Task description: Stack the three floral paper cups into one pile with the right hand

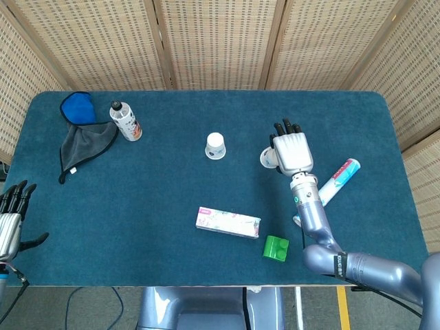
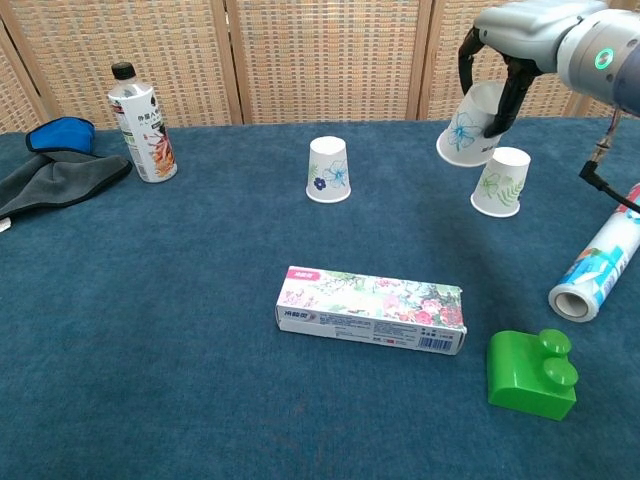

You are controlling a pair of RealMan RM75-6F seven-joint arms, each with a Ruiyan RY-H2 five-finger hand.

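My right hand (image 2: 520,45) (image 1: 291,151) grips an upside-down floral paper cup (image 2: 470,127) (image 1: 268,158) with blue flowers, lifted and tilted above the table. Just below and to the right of it stands a second upside-down cup (image 2: 499,183) with green leaves; in the head view my hand hides it. The third cup (image 2: 329,170) (image 1: 216,146), blue-flowered and upside down, stands alone near the table's middle. My left hand (image 1: 10,218) hangs open above the table's left front part.
A floral box (image 2: 371,309) lies in front of the cups. A green block (image 2: 532,375) and a rolled tube (image 2: 597,264) lie at the right. A bottle (image 2: 141,124) and a grey-and-blue cloth (image 2: 52,168) sit at the far left.
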